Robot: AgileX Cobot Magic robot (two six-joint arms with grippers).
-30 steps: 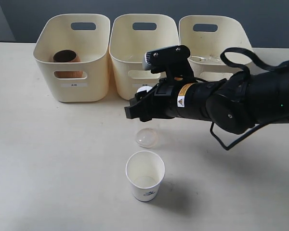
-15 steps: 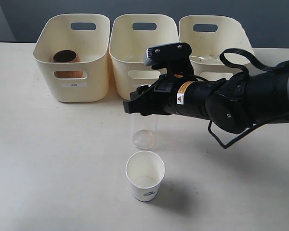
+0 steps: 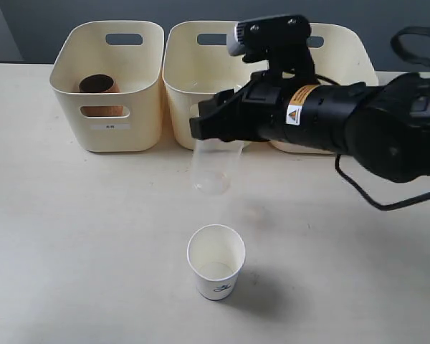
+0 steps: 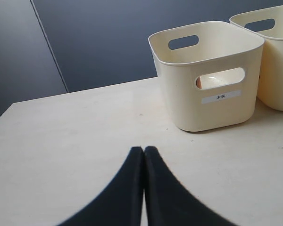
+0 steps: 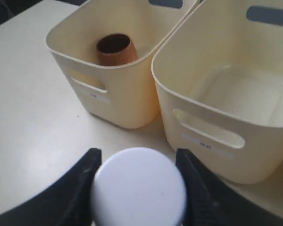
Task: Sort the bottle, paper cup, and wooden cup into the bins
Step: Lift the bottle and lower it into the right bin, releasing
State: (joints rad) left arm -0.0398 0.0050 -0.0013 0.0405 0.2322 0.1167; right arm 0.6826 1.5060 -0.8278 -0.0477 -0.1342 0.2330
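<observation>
My right gripper is shut on the clear bottle, which hangs above the table in front of the middle bin. In the right wrist view the bottle's white cap sits between the two black fingers. The white paper cup stands upright on the table below the bottle. The reddish-brown wooden cup rests inside the left bin, and shows again in the right wrist view as the wooden cup. My left gripper is shut with nothing in it, well above the table, away from the left bin.
The right bin stands behind my right arm, mostly covered by it. The three bins line the back of the cream table. A dark wall rises behind the table.
The right gripper has lifted the bottle off the table, nearly straight up. The paper cup and wooden cup have not moved.
</observation>
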